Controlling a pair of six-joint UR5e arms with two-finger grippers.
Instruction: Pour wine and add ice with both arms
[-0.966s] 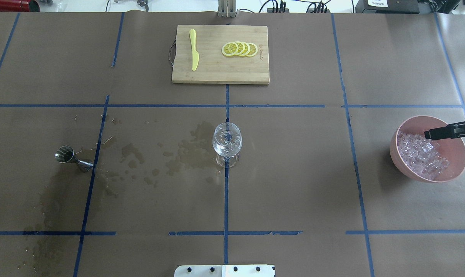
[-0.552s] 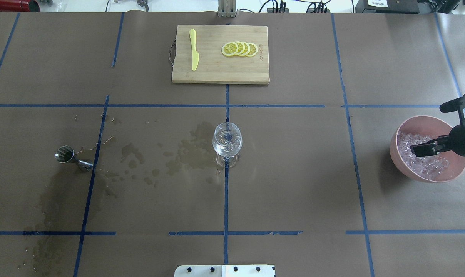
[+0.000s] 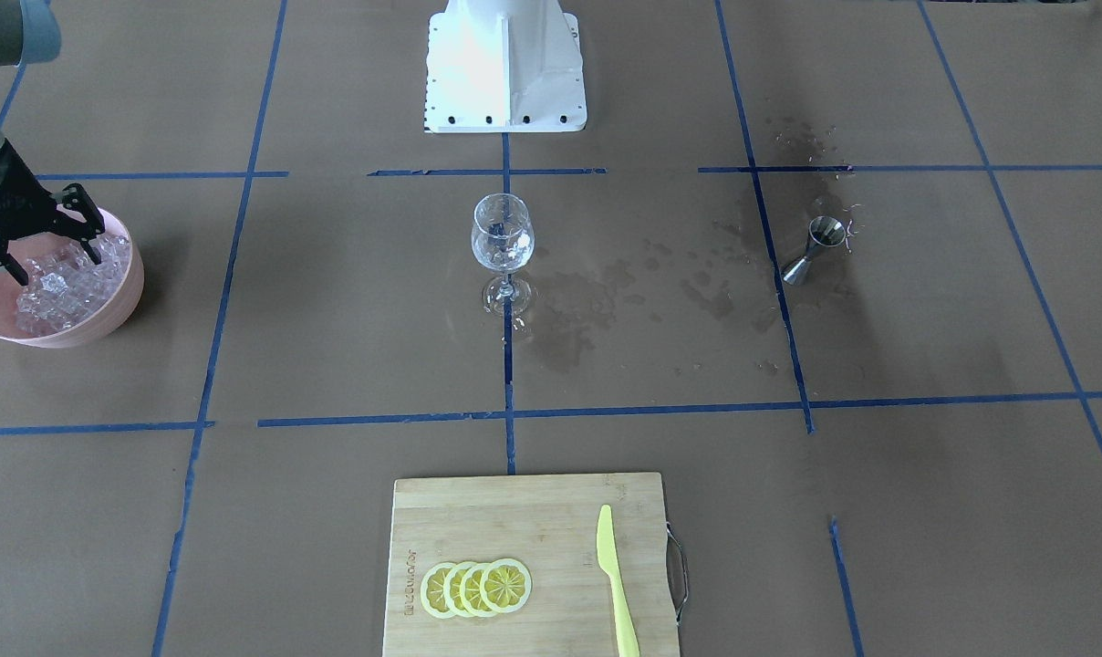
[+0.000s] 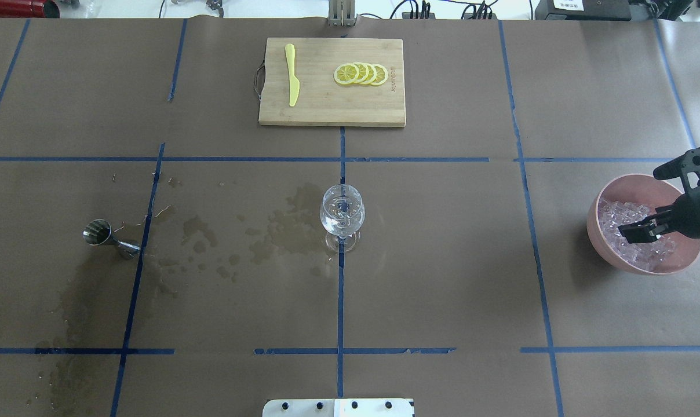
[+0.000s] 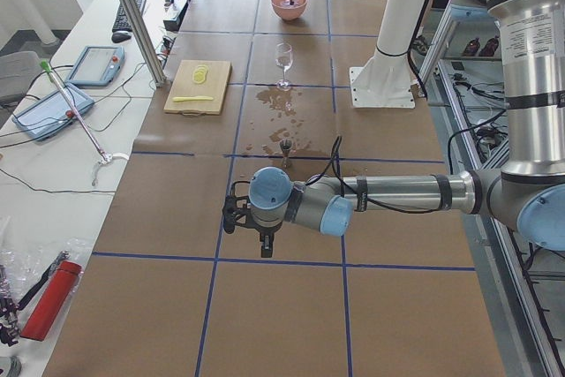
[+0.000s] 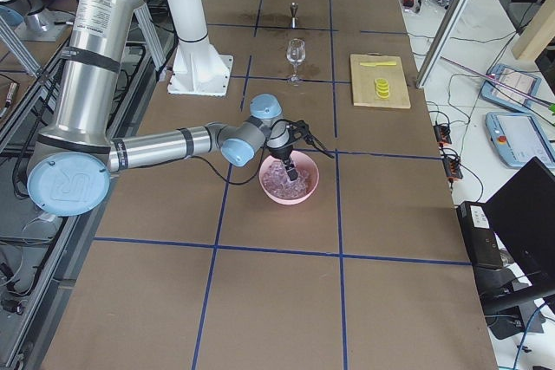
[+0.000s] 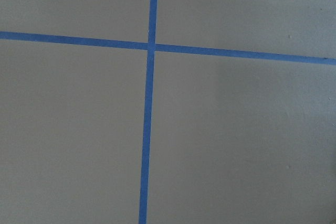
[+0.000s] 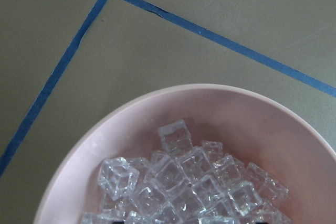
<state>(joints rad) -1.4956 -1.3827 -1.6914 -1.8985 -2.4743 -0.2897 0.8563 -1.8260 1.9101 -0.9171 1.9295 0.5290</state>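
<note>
A pink bowl [image 4: 600, 246] at the table's right holds the ice [image 4: 645, 253], many clear cubes. My right gripper [image 4: 641, 202] is open over the bowl, with one finger above the ice and the other over the far rim. It also shows in the front view [image 3: 54, 263] and the right view [image 6: 290, 165]. The right wrist view shows the ice [image 8: 184, 179] and the bowl rim [image 8: 157, 109] close below. A clear wine glass [image 4: 342, 213] stands at the centre. My left gripper [image 5: 259, 234] hangs over bare table far left; it is open.
A steel jigger [image 4: 110, 237] stands upright at the left among wet stains [image 4: 280, 229]. A bamboo board [image 4: 327, 110] at the back holds lemon slices [image 4: 361, 74] and a yellow knife [image 4: 292, 75]. The white base [image 3: 505, 68] stands at the near edge.
My right gripper has come further in over the bowl from the right edge, turned, and now spans the ice with both fingers in view. Nothing else moved.
</note>
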